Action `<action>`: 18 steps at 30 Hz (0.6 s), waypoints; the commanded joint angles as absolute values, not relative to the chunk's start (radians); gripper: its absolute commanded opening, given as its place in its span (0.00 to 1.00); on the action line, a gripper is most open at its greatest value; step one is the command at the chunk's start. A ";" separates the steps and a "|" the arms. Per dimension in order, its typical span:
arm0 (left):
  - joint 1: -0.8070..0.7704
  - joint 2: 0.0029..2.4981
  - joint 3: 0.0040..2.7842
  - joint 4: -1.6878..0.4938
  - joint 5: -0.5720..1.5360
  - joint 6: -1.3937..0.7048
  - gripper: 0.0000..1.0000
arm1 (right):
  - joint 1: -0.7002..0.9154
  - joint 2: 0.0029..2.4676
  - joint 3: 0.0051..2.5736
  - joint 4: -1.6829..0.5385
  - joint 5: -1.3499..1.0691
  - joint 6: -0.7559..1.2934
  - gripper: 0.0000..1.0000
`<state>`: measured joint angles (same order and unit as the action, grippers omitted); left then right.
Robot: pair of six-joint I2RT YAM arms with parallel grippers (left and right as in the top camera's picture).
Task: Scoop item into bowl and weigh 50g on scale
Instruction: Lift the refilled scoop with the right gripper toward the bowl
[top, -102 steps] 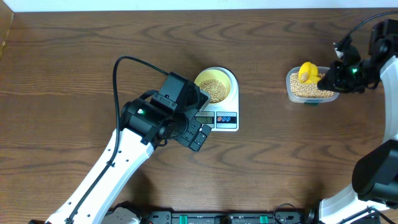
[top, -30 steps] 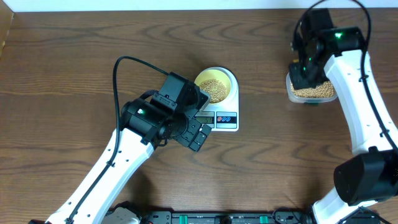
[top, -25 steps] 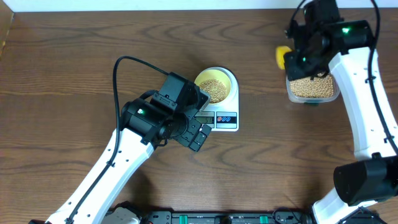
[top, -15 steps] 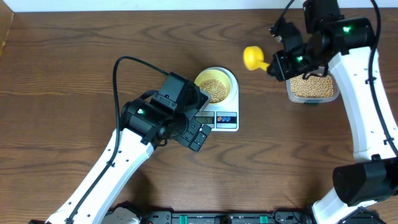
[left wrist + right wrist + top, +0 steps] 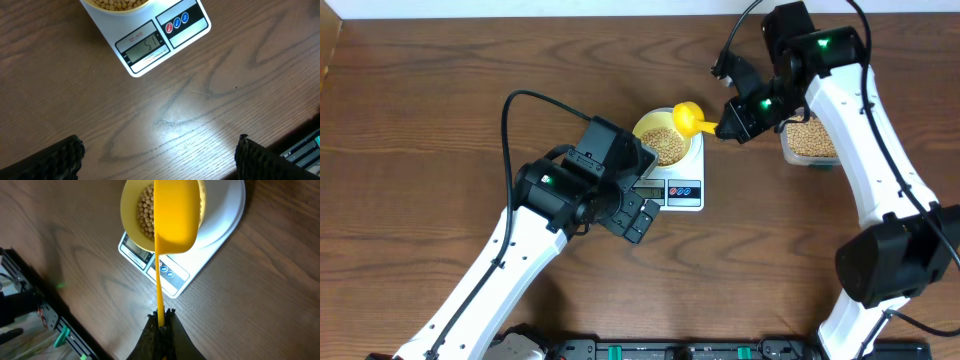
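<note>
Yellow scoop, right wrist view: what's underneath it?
The bowl sits under it, on the scale. Beans show in the bowl left of the scoop. The scoop's underside covers most of the bowl's inside, and what the scoop itself holds cannot be seen.

Overhead: fixed above the table (image 5: 420, 80), looking straight down; the farthest and widest view.
Left wrist: close, facing down on the front edge of the scale (image 5: 150, 30) and bare wood.
Right wrist: close, looking down along the scoop (image 5: 172, 215) onto the bowl (image 5: 129, 215) and scale.
Shared: the scale's display and buttons appear in all three views.
</note>
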<state>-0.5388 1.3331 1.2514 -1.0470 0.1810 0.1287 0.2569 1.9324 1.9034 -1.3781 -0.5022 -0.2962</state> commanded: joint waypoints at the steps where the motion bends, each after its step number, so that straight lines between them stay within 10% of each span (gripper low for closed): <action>1: -0.540 1.325 1.264 -1.049 0.178 0.131 0.98 | 0.267 1.961 1.908 -1.372 -0.532 -0.346 0.01; 18: -0.540 1.325 1.264 -1.049 0.178 0.131 0.98 | 0.298 2.048 1.903 -1.294 -0.534 -0.368 0.01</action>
